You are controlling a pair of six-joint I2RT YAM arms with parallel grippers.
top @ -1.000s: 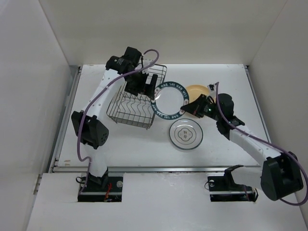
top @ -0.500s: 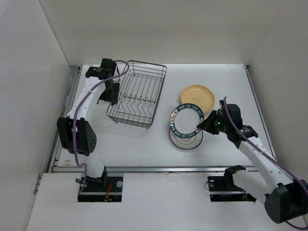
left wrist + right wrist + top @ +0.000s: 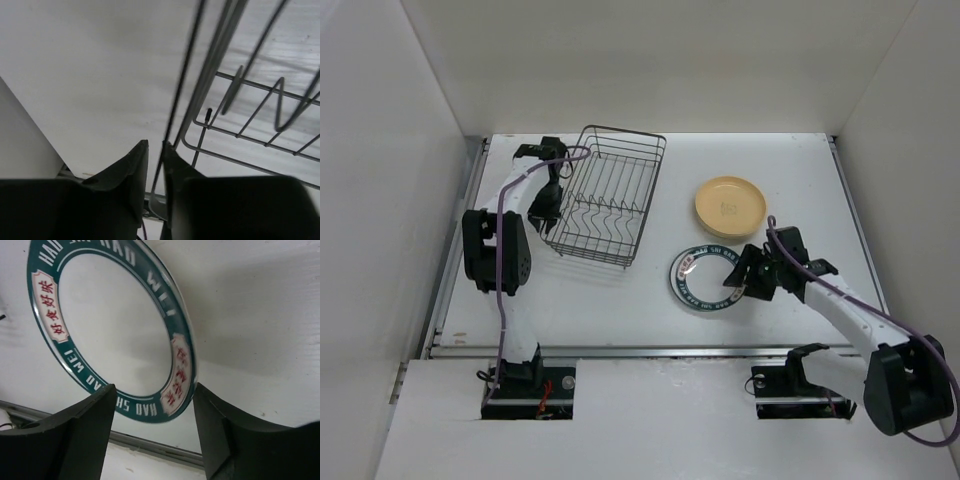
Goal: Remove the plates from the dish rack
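The dish rack [image 3: 610,192] stands at the back left with no plates in it. My left gripper [image 3: 546,204] sits against its left side. In the left wrist view the jaws [image 3: 156,150] are nearly together, with a thin dish rack [image 3: 235,95] wire showing in the slit. A tan plate [image 3: 730,205] lies flat to the right. In front of it lies a white plate with a dark green lettered rim [image 3: 705,277], stacked on another plate. My right gripper [image 3: 738,281] is open at its right edge, fingers wide apart around the plate's [image 3: 115,330] near rim without touching.
White walls enclose the table on three sides. A metal rail [image 3: 650,350] runs along the near edge, just in front of the stacked plates. The left arm's elbow [image 3: 495,255] is folded back beside the left wall.
My right gripper carried the green-rimmed plate forward, lowered it onto the plate in front and opened. My left arm drew back from over the rack to its left side and closed its jaws.
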